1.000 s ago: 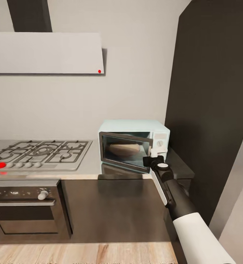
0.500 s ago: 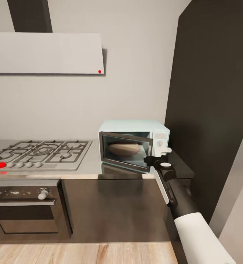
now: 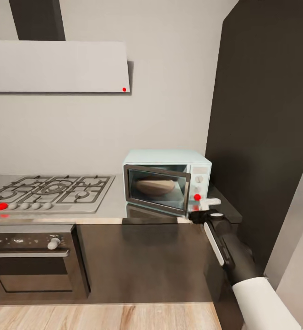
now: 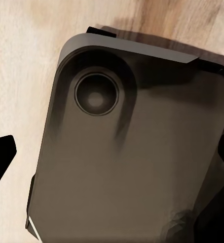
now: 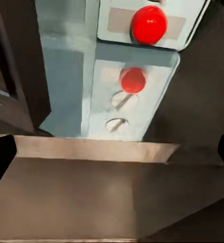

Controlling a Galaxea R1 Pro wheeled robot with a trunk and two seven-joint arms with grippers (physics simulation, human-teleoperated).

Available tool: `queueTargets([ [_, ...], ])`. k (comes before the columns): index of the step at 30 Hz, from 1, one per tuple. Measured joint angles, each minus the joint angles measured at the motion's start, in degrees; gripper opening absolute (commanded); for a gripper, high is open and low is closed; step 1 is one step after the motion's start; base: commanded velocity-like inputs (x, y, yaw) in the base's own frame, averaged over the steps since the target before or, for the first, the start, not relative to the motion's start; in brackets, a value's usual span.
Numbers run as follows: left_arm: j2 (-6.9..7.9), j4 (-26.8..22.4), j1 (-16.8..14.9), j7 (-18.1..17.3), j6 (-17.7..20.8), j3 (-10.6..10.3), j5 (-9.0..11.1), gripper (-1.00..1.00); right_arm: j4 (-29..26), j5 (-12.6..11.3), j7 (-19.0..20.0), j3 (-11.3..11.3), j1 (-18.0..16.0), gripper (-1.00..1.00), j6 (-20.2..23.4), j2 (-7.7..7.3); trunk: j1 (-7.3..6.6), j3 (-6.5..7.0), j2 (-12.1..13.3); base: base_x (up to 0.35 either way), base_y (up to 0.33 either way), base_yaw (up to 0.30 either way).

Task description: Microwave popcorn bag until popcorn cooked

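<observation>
Already — microwave: you have the small pale mint-blue microwave with the dark glass door [image 3: 166,182] standing at the right end of the glossy grey countertop [image 3: 222,201], hard against the tall dark cabinet.
Bag: the tan-brown cloth-like popcorn bag [image 3: 155,186] lies inside the microwave, visible through the glass; you cannot make out any popped pieces from here.
Door: its right edge stands swung out from the microwave's body, so it is not latched.
Light: a round red light [image 3: 197,197] glows low on the microwave's white control panel, seen again as a red dome [image 5: 149,24] in the right wrist view with its reflection on the countertop below.
Right gripper: your right gripper [image 3: 205,207] hangs just below and in front of the microwave's panel, near the red light; the fingers look spread with nothing between them, dark tips at either edge of the wrist view.
Left gripper: aimed at a dark rounded part of the robot over wood flooring; you cannot tell whether it is parted.
Progress: loading looks done but, with the door open, heating is not running; what is left for you is shutting the door, switching the microwave on and waiting until the popcorn cooks.
</observation>
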Motion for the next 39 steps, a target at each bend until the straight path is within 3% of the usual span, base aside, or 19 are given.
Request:
queueTargets([
  [4,0.0,0.0,0.0,0.0,0.0,0.0,0.0,1.0,0.4,0.0,0.1,-0.5,0.1,1.0,1.4,-3.11,0.0,0.0,0.0,0.0,0.0,0.0],
  [8,0.0,0.0,0.0,0.0,0.0,0.0,0.0,1.0,0.0,0.2,-0.1,-6.5,0.1,1.0,1.0,-3.99,0.0,0.0,0.0,0.0,0.0,0.0],
  [10,0.0,0.0,0.0,0.0,0.0,0.1,0.0,1.0,-0.2,0.2,-0.1,-7.8,0.1,1.0,-0.3,-4.05,0.0,0.0,0.0,0.0,0.0,0.0],
  [16,0.0,0.0,0.0,0.0,0.0,0.0,-0.1,1.0,-2.3,0.1,0.0,-7.8,0.1,1.0,-3.0,-3.72,0.0,0.0,0.0,0.01,0.0,0.0],
  [28,0.0,0.0,0.0,0.0,0.0,0.0,-0.1,1.0,-2.7,-0.1,0.1,-7.7,0.1,1.0,-3.3,-3.3,-0.03,0.0,0.0,0.217,0.0,0.0],
  [30,0.0,0.0,0.0,0.0,0.0,0.0,-0.1,1.0,-2.7,-0.1,1.2,-7.7,0.1,1.0,-3.3,-3.3,-0.03,0.0,0.0,0.247,0.0,0.0],
  [33,0.01,0.0,0.0,0.0,0.0,0.0,-0.1,1.0,-2.5,0.0,6.9,-7.8,0.1,1.0,-3.3,-3.38,-0.03,0.0,0.0,0.247,0.0,0.0],
  [39,0.02,0.0,0.0,0.0,0.0,0.0,0.0,1.0,-2.3,0.0,9.9,-7.8,0.1,1.0,-3.3,-3.74,-0.02,0.0,0.0,0.207,0.0,0.0],
])
